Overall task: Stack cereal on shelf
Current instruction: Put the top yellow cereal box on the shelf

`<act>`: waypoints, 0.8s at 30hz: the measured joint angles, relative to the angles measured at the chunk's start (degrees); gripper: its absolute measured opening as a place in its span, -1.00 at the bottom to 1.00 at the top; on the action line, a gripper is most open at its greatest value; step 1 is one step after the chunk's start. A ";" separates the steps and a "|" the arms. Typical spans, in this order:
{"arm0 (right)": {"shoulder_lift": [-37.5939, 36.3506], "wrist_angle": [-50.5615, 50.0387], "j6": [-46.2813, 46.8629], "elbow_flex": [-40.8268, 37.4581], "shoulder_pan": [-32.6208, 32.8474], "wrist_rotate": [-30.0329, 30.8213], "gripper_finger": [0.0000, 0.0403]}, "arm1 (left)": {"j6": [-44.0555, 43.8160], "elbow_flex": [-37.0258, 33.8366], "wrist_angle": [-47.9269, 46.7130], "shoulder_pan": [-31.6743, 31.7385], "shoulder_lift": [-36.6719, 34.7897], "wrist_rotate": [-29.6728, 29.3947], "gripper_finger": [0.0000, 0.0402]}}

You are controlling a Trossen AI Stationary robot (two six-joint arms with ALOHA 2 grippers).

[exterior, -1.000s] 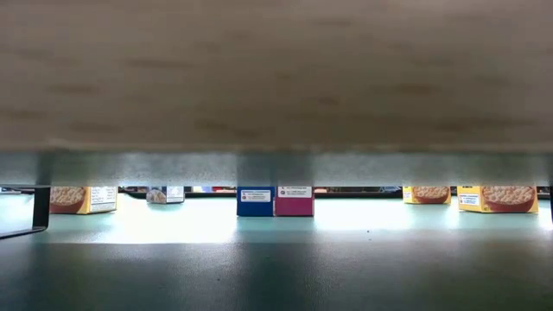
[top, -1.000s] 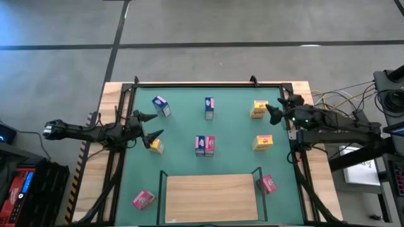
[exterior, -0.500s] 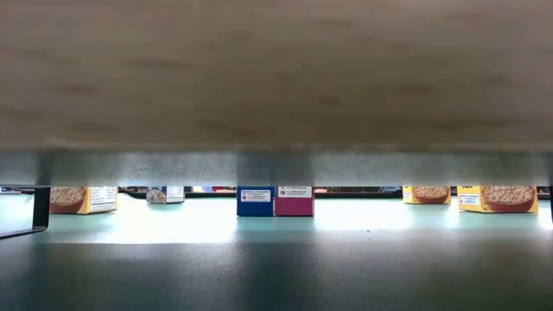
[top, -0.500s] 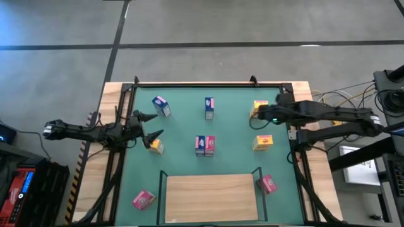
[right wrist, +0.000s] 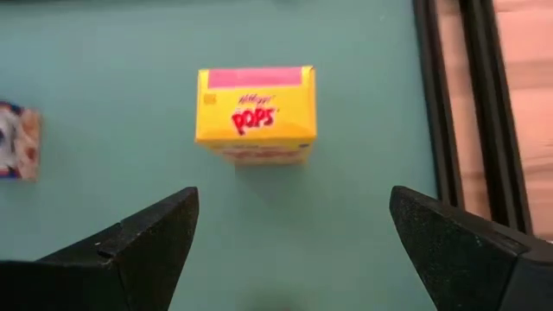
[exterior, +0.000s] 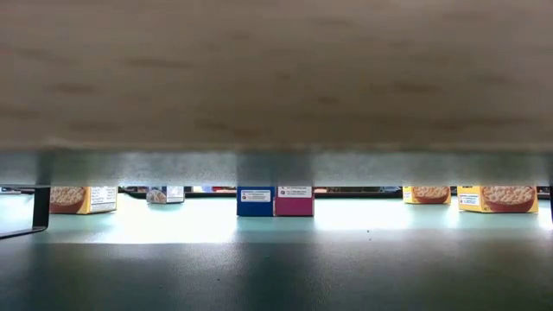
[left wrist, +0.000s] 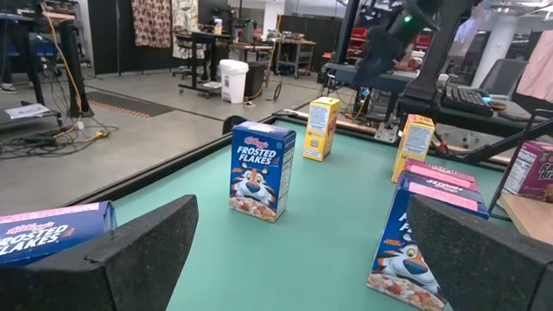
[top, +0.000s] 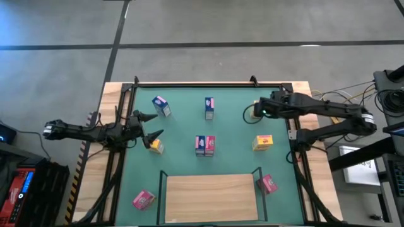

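Note:
Several small cereal boxes stand scattered on the green mat (top: pixel 183 126). My right gripper (right wrist: pixel 294 207) is open and tipped downward. It hovers above the far-right yellow box (right wrist: pixel 255 112), which stands upright on its base ahead of the fingers. In the high view this gripper (top: pixel 254 112) hides most of that box. A second yellow box (top: pixel 262 142) stands nearer. A blue and pink pair (top: pixel 205 145) stands mid-mat. The shelf (top: pixel 210 197), a light-wood board with dark posts, sits at the near edge. My left gripper (top: pixel 156 125) waits open and level at the left edge, beside a yellow box (top: pixel 155 146).
A black frame (top: pixel 208 84) runs round the mat, close to the right of the far yellow box (right wrist: pixel 441 104). Other boxes: blue (top: pixel 160 106), blue and pink (top: pixel 209 108), pink (top: pixel 267 183), pink (top: pixel 143 200). Open mat lies between them. The shelf's underside (exterior: pixel 276 69) fills the top of the low view.
My right gripper has swung in from the table's right edge toward the left and come down. It has tipped from level to pointing down and rolled. It now hangs over the far-right yellow box, fingers still apart. No box has moved.

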 joint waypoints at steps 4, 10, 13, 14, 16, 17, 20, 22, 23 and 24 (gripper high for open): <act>0.82 2.18 -4.29 0.18 -4.17 -2.51 0.83 | -0.02 -0.02 0.00 -0.02 0.00 0.00 0.99; 3.49 4.59 -10.46 0.05 -10.04 -7.08 0.86 | -0.01 0.00 0.00 -0.02 -0.01 -0.01 0.99; 5.54 5.82 -12.96 0.05 -11.77 -7.77 0.94 | 0.00 0.00 0.00 0.00 -0.02 -0.02 0.99; 6.24 6.12 -13.55 0.05 -12.26 -7.90 0.96 | 0.00 -0.01 0.00 -0.02 -0.01 -0.02 0.99; 7.49 6.50 -14.39 0.05 -13.02 -8.43 0.98 | 0.00 0.00 0.00 0.00 -0.02 -0.02 0.99; 8.05 6.87 -14.58 0.05 -13.39 -9.01 0.98 | -0.02 -0.02 0.00 -0.02 -0.02 -0.02 0.99; 9.21 8.60 -16.04 0.03 -14.28 -10.12 0.99 | -0.01 0.00 0.00 0.00 -0.02 0.00 0.99; 9.56 9.76 -17.49 0.03 -14.82 -11.06 0.99 | -0.01 0.00 0.00 0.00 0.00 0.00 0.99; 9.73 10.28 -18.04 0.03 -15.04 -11.20 0.99 | -0.01 0.00 0.00 -0.02 -0.01 -0.02 0.99; 9.86 10.68 -18.49 0.03 -15.13 -11.24 0.99 | -0.01 -0.01 0.00 0.00 -0.01 -0.02 0.99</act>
